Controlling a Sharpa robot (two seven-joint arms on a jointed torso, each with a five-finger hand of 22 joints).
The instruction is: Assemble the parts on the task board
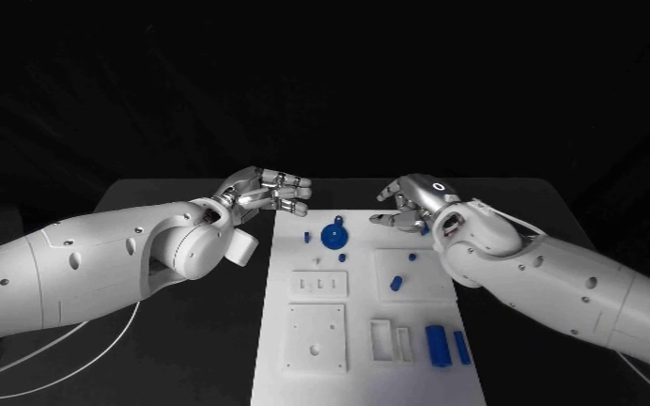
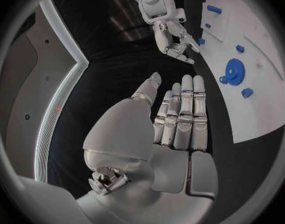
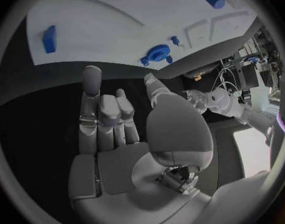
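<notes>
The white task board (image 1: 365,340) lies in the middle of the black table. A blue gear (image 1: 334,237) stands near its far end, with small blue parts (image 1: 342,257) beside it and another (image 1: 395,283) on a raised square. Two blue cylinders (image 1: 436,344) lie at the near right. My left hand (image 1: 267,190) hovers just off the board's far left corner, fingers straight and together, holding nothing. My right hand (image 1: 410,201) hangs over the far right corner, fingers loosely bent, nothing in them. The left wrist view shows the gear (image 2: 234,70) and the right hand (image 2: 173,40).
White recessed plates (image 1: 317,286) and a larger plate with holes (image 1: 316,337) sit on the board's left side, and white slotted pieces (image 1: 389,340) at its near middle. A cable (image 1: 82,340) runs over the table at the left. Bare black table lies on both sides of the board.
</notes>
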